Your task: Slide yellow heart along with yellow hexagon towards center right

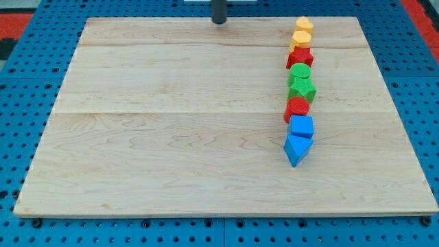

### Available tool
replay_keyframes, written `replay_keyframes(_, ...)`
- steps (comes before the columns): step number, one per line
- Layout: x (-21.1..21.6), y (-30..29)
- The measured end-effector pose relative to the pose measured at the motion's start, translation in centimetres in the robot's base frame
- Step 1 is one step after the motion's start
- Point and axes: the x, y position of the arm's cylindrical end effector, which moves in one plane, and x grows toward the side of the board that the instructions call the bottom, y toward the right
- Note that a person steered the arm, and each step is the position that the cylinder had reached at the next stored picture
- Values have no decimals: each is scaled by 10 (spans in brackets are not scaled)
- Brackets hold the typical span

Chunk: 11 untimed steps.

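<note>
A column of blocks runs down the right part of the wooden board [171,123]. At its top is a yellow block [304,25], the heart by its notched look, touching a second yellow block [300,38], the hexagon. Below come a red block [300,57], a green round block [300,73], a green star-like block [302,89], a red round block [298,108], a blue cube-like block [302,126] and a blue triangle [297,148]. My tip [219,21] is at the board's top edge, well to the left of the yellow blocks and apart from every block.
The board lies on a blue perforated base [27,89]. Red surface shows at the view's top corners [14,24]. The blocks stand closely one after another in the column.
</note>
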Motion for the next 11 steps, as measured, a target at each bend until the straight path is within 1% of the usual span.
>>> replay_keyframes(1,1,51)
replay_keyframes(3,-1,114)
replay_keyframes(5,-1,147)
replay_keyframes(6,-1,173)
replay_keyframes(7,10,167)
replay_keyframes(8,37,149)
replay_keyframes(11,118,145)
